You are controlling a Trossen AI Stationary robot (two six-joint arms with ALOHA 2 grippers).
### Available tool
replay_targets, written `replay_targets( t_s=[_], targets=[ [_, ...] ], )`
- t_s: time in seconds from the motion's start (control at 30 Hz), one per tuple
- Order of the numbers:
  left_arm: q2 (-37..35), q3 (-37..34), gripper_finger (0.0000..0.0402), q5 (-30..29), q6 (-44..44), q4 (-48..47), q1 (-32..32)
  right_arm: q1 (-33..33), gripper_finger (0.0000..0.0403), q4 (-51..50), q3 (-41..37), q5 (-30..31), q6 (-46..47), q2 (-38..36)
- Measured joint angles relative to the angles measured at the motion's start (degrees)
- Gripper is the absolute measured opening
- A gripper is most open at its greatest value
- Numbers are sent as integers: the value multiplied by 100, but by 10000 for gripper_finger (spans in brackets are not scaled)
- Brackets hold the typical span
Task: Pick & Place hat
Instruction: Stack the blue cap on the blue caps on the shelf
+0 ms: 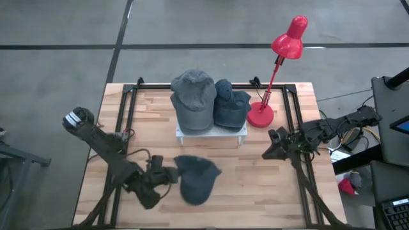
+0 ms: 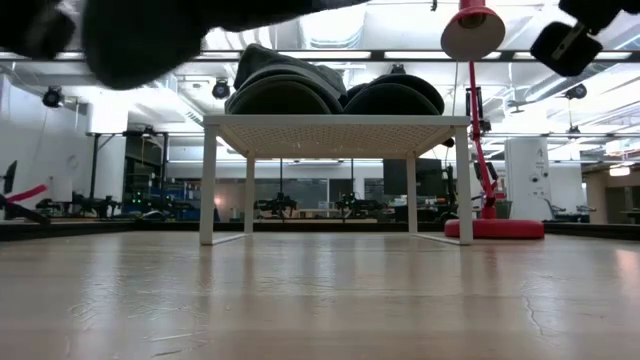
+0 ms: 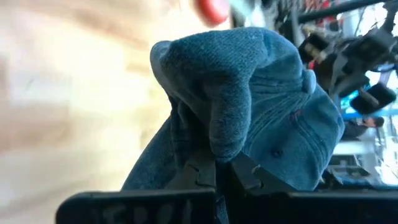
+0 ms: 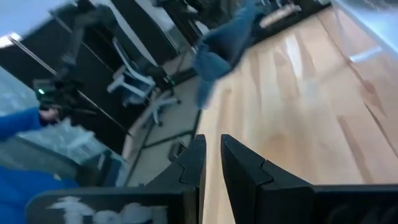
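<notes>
Surface edges: the light wooden plank surface (image 1: 255,172) is lying bare through the lower centre and lower right of the high view.
Left gripper (image 1: 167,176): its fingers (image 3: 199,174) are pinching shut on the dark blue denim cap (image 1: 195,179), which is hanging clear of the surface at lower centre.
Right gripper (image 1: 276,145): its fingers are nearly closed, holding nothing, at the right edge.
White perforated stand (image 1: 211,135): it is carrying a grey cap (image 1: 193,99) and a second dark blue cap (image 1: 230,105), touching.
Red desk lamp (image 1: 275,70): standing just right of the stand.
Cut off: in the low view the held cap is showing only as a dark blur at upper left.
</notes>
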Motion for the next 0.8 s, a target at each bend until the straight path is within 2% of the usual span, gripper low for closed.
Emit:
replay_targets(
  t_s=[0.17,0.3,0.6,0.8],
  targets=[
    [249,608,1,-144,1082,-7,620,2,48,556,0,-125,27,0],
    [594,1127,1,-129,1586,-11,954,2,66,749,0,-187,-45,0],
    [1639,2244,1,-119,1915,4,1180,4,155,842,0,-463,-393,294],
    [2382,2981,1,-446,1962,-4,1220,13,208,825,210,-651,-610,745]
  ],
)
